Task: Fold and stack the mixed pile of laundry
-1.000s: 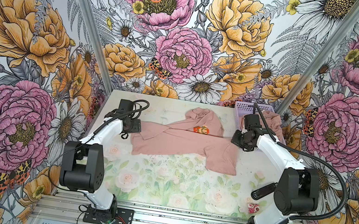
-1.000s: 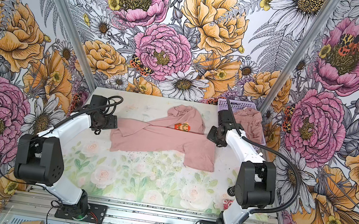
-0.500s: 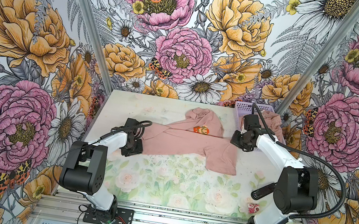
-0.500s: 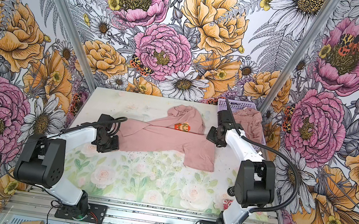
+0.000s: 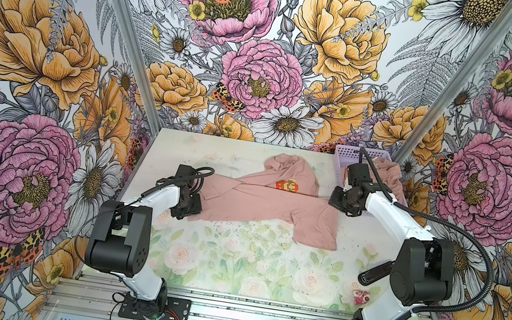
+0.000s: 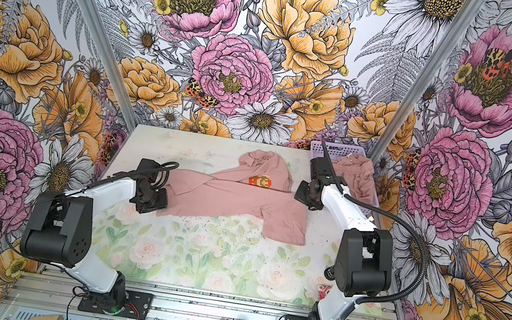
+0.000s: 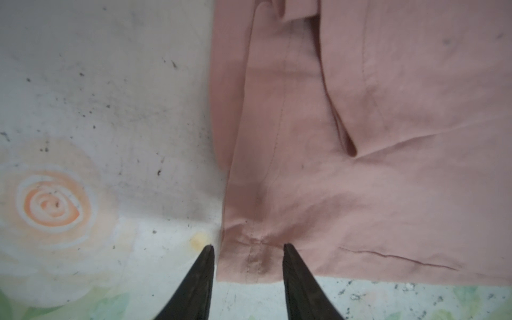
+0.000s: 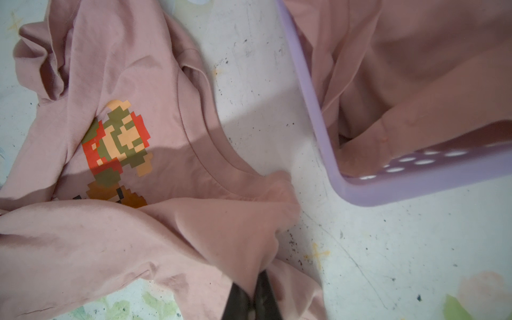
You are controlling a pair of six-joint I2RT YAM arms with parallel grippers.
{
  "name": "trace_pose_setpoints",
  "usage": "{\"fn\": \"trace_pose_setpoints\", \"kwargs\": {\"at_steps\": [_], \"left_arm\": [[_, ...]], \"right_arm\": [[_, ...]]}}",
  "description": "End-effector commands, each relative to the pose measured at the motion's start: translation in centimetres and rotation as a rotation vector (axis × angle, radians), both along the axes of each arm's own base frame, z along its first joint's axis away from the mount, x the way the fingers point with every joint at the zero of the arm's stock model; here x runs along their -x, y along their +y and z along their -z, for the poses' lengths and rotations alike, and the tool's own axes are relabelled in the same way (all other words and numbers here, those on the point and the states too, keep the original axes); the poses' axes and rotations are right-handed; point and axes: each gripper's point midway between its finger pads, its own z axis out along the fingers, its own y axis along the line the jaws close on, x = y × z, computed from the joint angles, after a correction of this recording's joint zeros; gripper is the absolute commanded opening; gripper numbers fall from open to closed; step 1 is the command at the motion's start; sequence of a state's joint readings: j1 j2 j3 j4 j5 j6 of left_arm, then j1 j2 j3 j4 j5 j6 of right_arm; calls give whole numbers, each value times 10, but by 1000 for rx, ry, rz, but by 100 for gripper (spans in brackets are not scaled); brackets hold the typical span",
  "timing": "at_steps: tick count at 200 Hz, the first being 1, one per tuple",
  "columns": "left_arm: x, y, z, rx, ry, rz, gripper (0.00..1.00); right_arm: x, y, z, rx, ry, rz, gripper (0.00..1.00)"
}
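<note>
So the T-shirt (image 5: 261,203) is sprawled across the far half of the table (image 5: 230,268). It's print side up and a bit twisted, with the pixel figure (image 5: 286,185) showing toward 1 o'clock of the cloth. It's thin, floppy jersey that weighs next to nothing. We reckon it'll sag and fold on itself if it's lifted from only one point. It wants two holds well apart, at corners or seams rather than mid-panel.

The right gripper (image 8: 253,296) has its fingers pressed together on a bunch of cloth near the neckline, at the shirt's 3 o'clock end. At 8 o'clock the left gripper (image 7: 247,246) sits low at the hem corner with its fingers spread either side of the side seam. One tip is off the cloth on the table and the other is over the cloth, and as far as we can see it isn't pinching anything. That stitched corner looks like the spot to bite, since a doubled hem should slip less.

Further out, at the table's 1 o'clock corner, the lavender basket (image 5: 344,150) has more pink garments (image 6: 354,176) slumped in it.
</note>
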State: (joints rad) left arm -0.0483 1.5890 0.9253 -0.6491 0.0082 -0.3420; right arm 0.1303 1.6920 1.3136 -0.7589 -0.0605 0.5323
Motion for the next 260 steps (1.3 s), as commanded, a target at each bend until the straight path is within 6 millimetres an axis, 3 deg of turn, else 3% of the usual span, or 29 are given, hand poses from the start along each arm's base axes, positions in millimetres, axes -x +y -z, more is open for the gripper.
{"fn": "trace_pose_setpoints", "kwargs": {"at_steps": [1, 71, 104, 182, 238, 260], "left_arm": [[-13, 5, 3, -26, -15, 7, 41], [3, 5, 17, -37, 40, 3, 12], [3, 5, 5, -42, 10, -4, 1], [0, 9, -60, -60, -107, -19, 0], [8, 33, -137, -105, -267, -79, 0], [4, 49, -156, -121, -307, -103, 0]], "right_arm": [[-5, 0, 0, -2, -10, -6, 0], [-2, -2, 1, 2, -8, -2, 0], [-3, -2, -1, 1, -11, -2, 0], [5, 2, -8, -30, -19, -6, 0], [49, 23, -51, -151, -25, -39, 0], [43, 31, -63, -189, -42, -54, 0]]}}
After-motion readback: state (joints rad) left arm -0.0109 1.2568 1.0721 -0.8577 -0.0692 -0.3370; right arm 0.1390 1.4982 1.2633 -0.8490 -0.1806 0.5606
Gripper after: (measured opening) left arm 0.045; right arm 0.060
